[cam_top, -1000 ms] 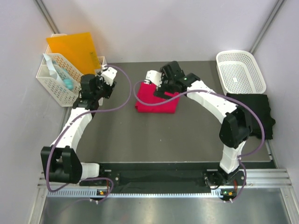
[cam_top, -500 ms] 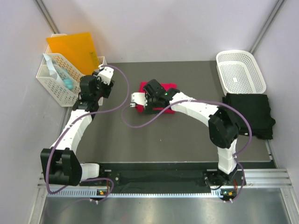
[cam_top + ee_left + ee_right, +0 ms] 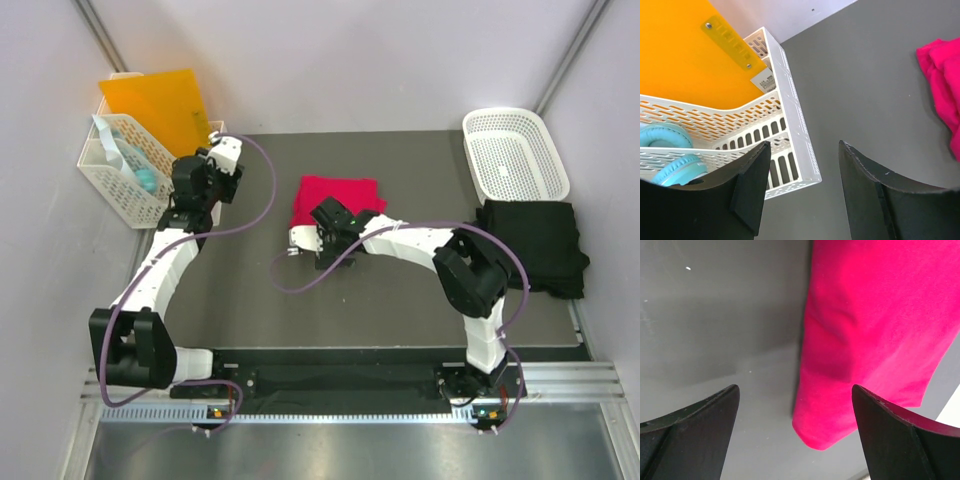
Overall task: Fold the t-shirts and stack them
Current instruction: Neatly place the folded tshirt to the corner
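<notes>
L gripper [image 3: 802,150]: jaws spread, empty, lattice bin [image 3: 790,130] just ahead-left. R gripper [image 3: 795,390]: jaws wide, folded red t-shirt [image 3: 875,315] edge ahead between tips. Stacking step, I reckon. Next: pinch edge, carry to black t-shirt [image 3: 535,245], well right.

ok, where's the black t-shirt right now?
Top view: the black t-shirt lies folded at the table's right edge, just on the near side of the white basket, well right of the red t-shirt.
</notes>
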Robot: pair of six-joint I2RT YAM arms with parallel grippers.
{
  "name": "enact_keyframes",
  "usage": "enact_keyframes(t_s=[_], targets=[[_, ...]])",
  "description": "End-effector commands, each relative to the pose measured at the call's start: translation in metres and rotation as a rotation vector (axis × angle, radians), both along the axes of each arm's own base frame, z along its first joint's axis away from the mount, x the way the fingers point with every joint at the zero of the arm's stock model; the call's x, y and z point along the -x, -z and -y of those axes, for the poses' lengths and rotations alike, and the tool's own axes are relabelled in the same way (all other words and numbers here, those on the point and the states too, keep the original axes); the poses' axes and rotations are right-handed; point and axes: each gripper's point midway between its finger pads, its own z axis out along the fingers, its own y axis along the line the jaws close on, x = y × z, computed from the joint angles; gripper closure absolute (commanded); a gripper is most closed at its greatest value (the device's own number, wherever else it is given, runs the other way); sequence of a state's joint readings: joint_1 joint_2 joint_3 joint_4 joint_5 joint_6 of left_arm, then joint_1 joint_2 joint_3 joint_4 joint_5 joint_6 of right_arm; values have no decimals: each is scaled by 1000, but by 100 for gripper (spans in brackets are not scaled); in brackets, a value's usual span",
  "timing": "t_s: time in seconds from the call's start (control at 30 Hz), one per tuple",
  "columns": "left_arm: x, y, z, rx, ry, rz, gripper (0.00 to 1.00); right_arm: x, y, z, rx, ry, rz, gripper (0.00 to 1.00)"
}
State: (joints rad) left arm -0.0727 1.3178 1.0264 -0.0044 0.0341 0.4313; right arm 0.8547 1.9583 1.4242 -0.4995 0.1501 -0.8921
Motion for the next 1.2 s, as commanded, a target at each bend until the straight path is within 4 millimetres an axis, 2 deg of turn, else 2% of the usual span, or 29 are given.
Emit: enact_keyframes(t_s=[0.0, 0.23, 0.3, 0.53, 0.73, 0.87, 0.93, 0.97, 1.03, 1.13, 1.17], targets=[[-12, -41, -1, 25, -19, 122, 39, -12, -3, -16, -54, 20, 71, 7], [-15, -42, -1, 18, -19, 132, 38, -28, 15, -21, -37, 26, 128, 7], [-17, -43, -2, 4, -15, 136, 38, -32, 15, -24, -40, 30, 134, 7], [-21, -46, -8, -18, -21, 154, 37, -38, 39, -14, 9, 48, 98, 8], [-24, -50, -13, -18, -29, 169, 37, -40, 52, -8, 36, 57, 19, 23], [-25, -55, -26, -15, -50, 182, 37, -37, 59, 0, 58, 61, -32, 23], [-26, -58, -25, -9, -40, 188, 37, -38, 61, 2, 56, 72, -57, 24], [-26, -61, -38, -11, -66, 196, 37, -36, 64, 4, 65, 75, -73, 24], [-26, -62, -40, -9, -62, 201, 37, -36, 68, 8, 77, 82, -90, 25], [-25, -63, -47, -3, -72, 206, 37, -34, 70, 12, 87, 91, -111, 29], [-25, -62, -48, 0, -76, 205, 37, -31, 71, 13, 94, 91, -128, 33]])
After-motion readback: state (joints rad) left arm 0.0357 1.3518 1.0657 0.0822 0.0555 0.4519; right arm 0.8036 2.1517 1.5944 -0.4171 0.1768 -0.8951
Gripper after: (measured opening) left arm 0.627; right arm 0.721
